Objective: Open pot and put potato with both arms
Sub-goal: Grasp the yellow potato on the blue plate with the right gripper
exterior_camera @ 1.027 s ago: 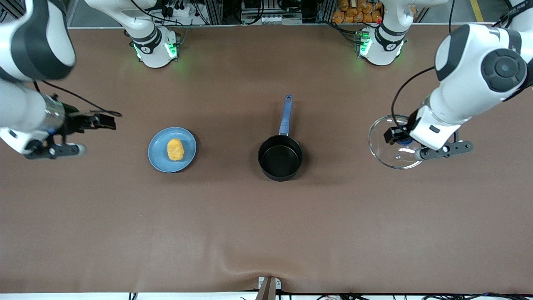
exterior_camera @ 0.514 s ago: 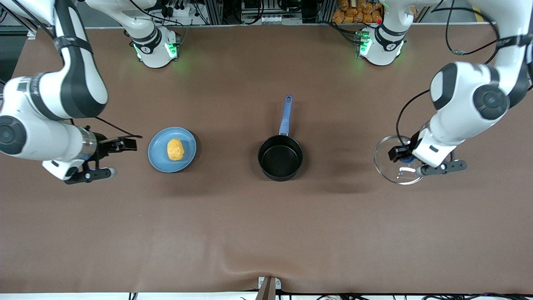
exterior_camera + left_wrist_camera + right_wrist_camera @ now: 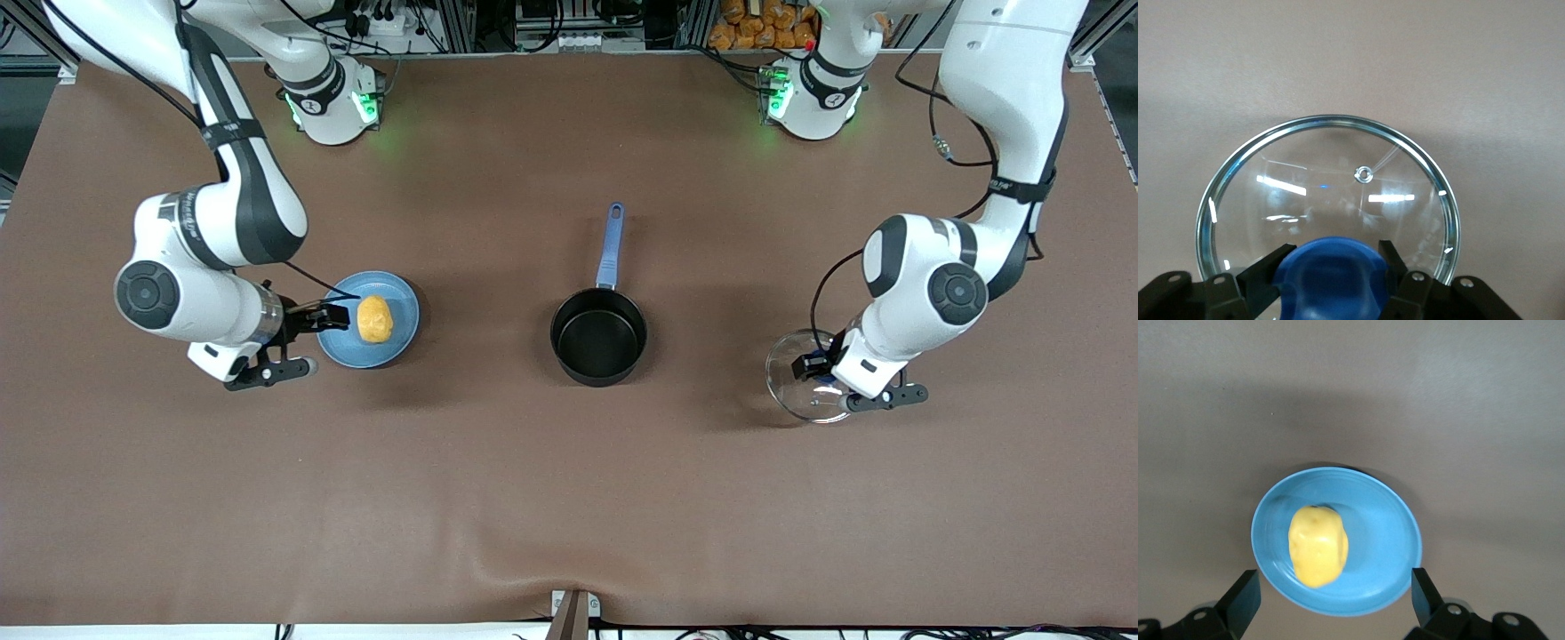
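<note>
Pot (image 3: pixel 598 336) stands uncovered at mid-table, mouth up, interior black and bare, blue handle (image 3: pixel 610 245) pointing toward the robots' bases. Glass lid (image 3: pixel 805 386) is off the pot, well apart from it toward the left arm's end of the table and somewhat nearer the front camera. Left gripper (image 3: pixel 822 373) is over the lid; in the left wrist view its two fingers (image 3: pixel 1265 277) sit against either side of the blue knob (image 3: pixel 1331 275), clamped on it, with the clear dome, steel rim and small vent hole of the lid (image 3: pixel 1338 193) showing in front of the knob. Whether the lid rests on the brown table cover (image 3: pixel 569 498) or hangs just above it cannot be told. Potato (image 3: pixel 374 319) lies on the blue plate (image 3: pixel 400 342), toward the right arm's end of the table, well apart from the pot and about level with it in depth. Right gripper (image 3: pixel 327 316) hovers over the plate's edge on the side away from the pot, just beside the potato. In the right wrist view its fingertips (image 3: pixel 1245 593) stand wide apart, nothing between them, straddling the plate (image 3: pixel 1385 540) with the potato (image 3: pixel 1318 545) off-centre on it; no contact with potato seen.
</note>
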Controlling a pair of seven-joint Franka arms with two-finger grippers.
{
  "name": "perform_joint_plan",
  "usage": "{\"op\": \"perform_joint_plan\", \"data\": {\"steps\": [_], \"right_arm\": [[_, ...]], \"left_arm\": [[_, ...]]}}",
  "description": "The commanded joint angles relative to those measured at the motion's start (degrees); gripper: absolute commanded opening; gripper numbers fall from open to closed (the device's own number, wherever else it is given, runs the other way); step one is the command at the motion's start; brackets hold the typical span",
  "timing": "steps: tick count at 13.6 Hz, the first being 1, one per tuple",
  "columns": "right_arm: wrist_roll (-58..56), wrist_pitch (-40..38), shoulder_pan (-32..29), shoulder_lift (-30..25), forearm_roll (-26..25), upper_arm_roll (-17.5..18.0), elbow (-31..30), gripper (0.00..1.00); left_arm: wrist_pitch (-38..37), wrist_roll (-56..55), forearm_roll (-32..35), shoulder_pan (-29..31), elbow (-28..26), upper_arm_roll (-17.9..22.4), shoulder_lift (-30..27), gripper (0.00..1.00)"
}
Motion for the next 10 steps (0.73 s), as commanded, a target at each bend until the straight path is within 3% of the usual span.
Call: {"op": "perform_joint_plan", "data": {"steps": [1,5,9,10], "right_arm": [[-0.53,8.31,1.75,-1.55,1.55,-0.17,-7.79,1.0],[0.0,17.88,2.89,-1.11,1.81,-0.08,-14.11,1.0],[-0.09,21.87,4.22,0.12,1.99,-0.17,-16.6,1.0],[-0.09,22.13,4.22,0.47,1.99,-0.17,-16.6,1.0]], "left_arm": [[1.54,0.7,1.58,-0.03,0.66,-0.05,0.81,0.35],[1.72,0.7,2.99,0.05,0.66,-0.05,2.21,0.36],[1.9,0.61,2.99,0.14,0.75,0.04,3.71,0.5],[2.07,0.7,2.99,0.06,0.83,0.04,3.97,0.6]]}}
